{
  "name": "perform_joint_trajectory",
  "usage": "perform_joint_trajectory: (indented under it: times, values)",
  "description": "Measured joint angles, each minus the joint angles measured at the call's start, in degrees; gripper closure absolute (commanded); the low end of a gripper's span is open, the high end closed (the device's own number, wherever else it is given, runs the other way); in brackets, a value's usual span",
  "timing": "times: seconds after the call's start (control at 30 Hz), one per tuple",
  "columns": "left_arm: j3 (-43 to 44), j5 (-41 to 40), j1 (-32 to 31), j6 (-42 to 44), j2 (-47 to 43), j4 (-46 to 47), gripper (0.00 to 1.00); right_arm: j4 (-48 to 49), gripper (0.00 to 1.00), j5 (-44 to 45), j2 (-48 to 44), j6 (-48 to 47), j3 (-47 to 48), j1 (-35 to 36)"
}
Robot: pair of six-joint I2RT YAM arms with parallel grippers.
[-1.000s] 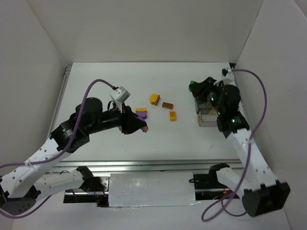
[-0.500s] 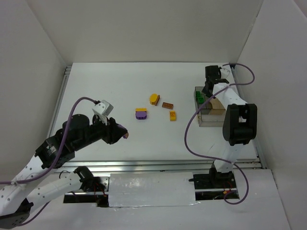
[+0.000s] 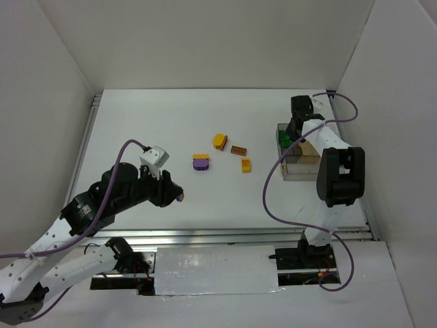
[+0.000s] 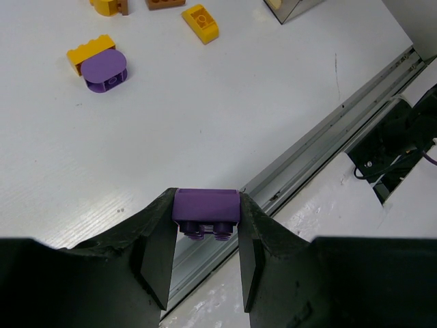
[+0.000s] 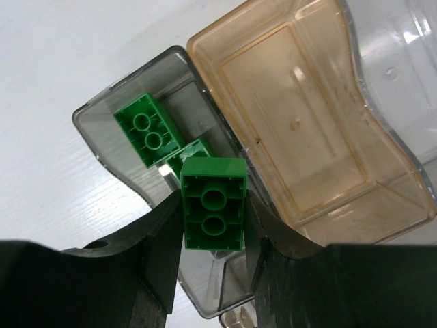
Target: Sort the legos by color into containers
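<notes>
Presently, right gripper (image 5: 213,232): closed on a green brick (image 5: 214,198), clamped across its long sides.
Green brick, location: over the containers, above the smoky grey compartment (image 5: 92,126) where two green legos (image 5: 147,130) already lie, close to the wall shared with the tan compartment (image 5: 293,116).
Green brick, orientation: hollow underside faces the wrist camera, so studs probably face down; long axis runs along the fingers.
Left gripper (image 4: 205,236): closed on a purple brick (image 4: 205,205), pinched by its ends at the very fingertips.
Purple brick, location: well above the near part of the counter (image 4: 205,102), close to the edge rail.
Purple brick, orientation: long axis spans finger to finger; studs point back toward the wrist.
Risk, green: released here, it may strike the dividing wall or the bricks below and tip into tan. Height above the tray is small.
Risk, purple: shallow fingertip hold; a slip near the rail could lose it off the counter.
Unsorted: purple rounded piece (image 4: 104,70) touching a yellow brick (image 4: 89,49).
</notes>
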Motion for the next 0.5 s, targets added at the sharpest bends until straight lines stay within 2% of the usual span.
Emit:
perform_joint_trajectory:
  times: [0.1,0.13,0.23,0.3,0.33,0.5]
  values:
    - [0.00,0.00,0.00,0.00,0.00,0.02,1.00,0.04,0.66,-1.51,0.00,-0.04,0.02,0.00]
    - [0.00,0.00,0.00,0.02,0.00,0.00,1.00,0.02,0.57,-1.95,0.00,-0.04,0.00,0.00]
    - [0.00,0.00,0.00,0.02,0.00,0.00,1.00,0.11,0.44,-2.97,0.00,0.04,0.00,0.02]
    - [0.00,0.00,0.00,0.02,0.00,0.00,0.98,0.09,0.42,-3.15,0.00,0.04,0.00,0.02]
    - [0.00,0.00,0.00,0.02,0.00,0.00,0.96,0.07,0.37,-3.17,0.00,0.02,0.00,0.02]
    - [0.00,0.02,0.04,0.02,0.02,0.00,0.98,-0.31,0.37,-3.15,-0.17,0.09,0.02,0.15]
